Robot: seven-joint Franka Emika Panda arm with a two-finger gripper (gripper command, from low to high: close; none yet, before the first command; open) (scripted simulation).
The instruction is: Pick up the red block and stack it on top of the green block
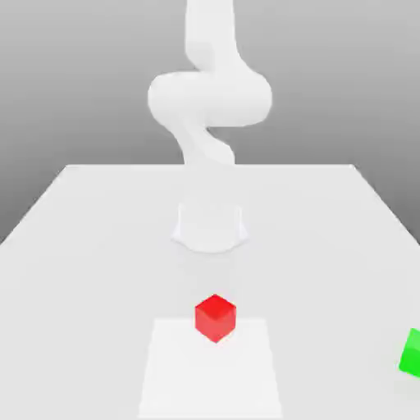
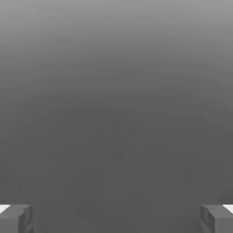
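Note:
The red block (image 1: 215, 318), a small bright red cube, rests on the white table (image 1: 90, 246) near the front middle in the exterior view. The green block (image 1: 413, 353) lies at the exterior view's right edge, near the front and partly cut off by the frame. The two blocks are well apart. In the hand view, my gripper (image 2: 116, 219) is open. Its grey fingertips (image 2: 16, 218) stand wide apart with nothing between them, against a plain grey background. The white arm (image 1: 209, 98) rises behind the red block, at the back of the table.
The arm's round base (image 1: 210, 225) sits mid-table behind the red block. A paler square patch (image 1: 209, 377) marks the table surface beneath and in front of the red block. The table's side edges run off toward the back corners.

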